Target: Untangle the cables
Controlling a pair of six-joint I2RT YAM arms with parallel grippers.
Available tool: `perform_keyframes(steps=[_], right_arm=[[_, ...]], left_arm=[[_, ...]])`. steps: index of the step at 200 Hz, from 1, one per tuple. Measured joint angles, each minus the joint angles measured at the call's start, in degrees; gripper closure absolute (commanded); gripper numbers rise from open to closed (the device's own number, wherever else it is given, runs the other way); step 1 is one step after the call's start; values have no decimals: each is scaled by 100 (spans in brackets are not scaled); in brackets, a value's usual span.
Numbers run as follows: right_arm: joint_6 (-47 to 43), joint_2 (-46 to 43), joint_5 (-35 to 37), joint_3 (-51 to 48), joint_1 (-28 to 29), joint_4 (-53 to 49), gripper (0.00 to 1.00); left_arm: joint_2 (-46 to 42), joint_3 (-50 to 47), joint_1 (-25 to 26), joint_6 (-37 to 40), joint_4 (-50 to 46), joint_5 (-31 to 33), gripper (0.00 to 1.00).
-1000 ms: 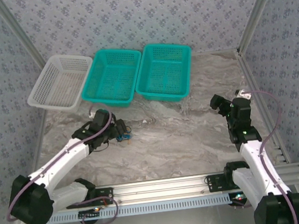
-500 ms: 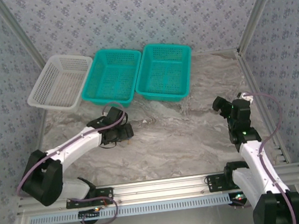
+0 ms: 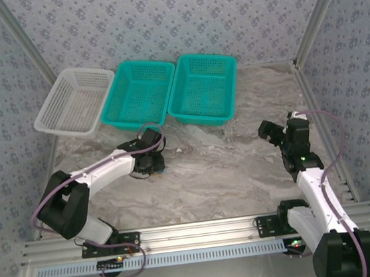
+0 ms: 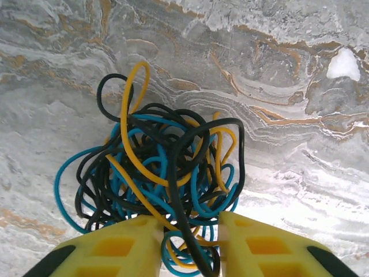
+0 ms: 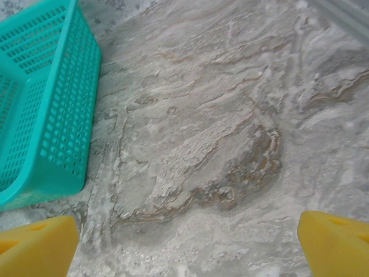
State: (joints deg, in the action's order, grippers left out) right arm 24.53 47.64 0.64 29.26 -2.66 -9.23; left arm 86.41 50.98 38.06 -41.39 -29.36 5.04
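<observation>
Hands: two, my left hand (image 3: 149,161) and my right hand (image 3: 268,131).
Left hand: down over the tangle, fingers a little apart; from the left wrist the left hand (image 4: 189,234) straddles the near rim of the clump, with a black strand and some blue and yellow loops lying in the gap.
Right hand: spread wide above bare worktop (image 3: 241,165), well apart from the tangle; from the right wrist the right hand (image 5: 187,245) has nothing between its two yellow fingertips.
Cables: the cables (image 4: 161,179) make one clump in three colours, black, blue and yellow; I cannot count the cords of each colour through the knot.
Where the cables lie: on the marbled worktop, under my left hand, just in front of the middle basket; from above the cables (image 3: 155,172) barely peek out.
Baskets: three in a row at the far side, one white basket (image 3: 74,101) on the left, then two teal ones, the middle basket (image 3: 138,93) and the right teal basket (image 3: 203,86).
</observation>
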Motion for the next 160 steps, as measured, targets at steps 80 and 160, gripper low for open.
perform_keyframes(steps=[80, 160], right_arm=[[48, -114, -852, 26, 31, -330, 0], [758, -151, -1655, -31, 715, -214, 0]], left_arm=[[214, 52, 553, 457, 944, -988, 100], [588, 643, 1318, 1646, 1504, -2188, 93]])
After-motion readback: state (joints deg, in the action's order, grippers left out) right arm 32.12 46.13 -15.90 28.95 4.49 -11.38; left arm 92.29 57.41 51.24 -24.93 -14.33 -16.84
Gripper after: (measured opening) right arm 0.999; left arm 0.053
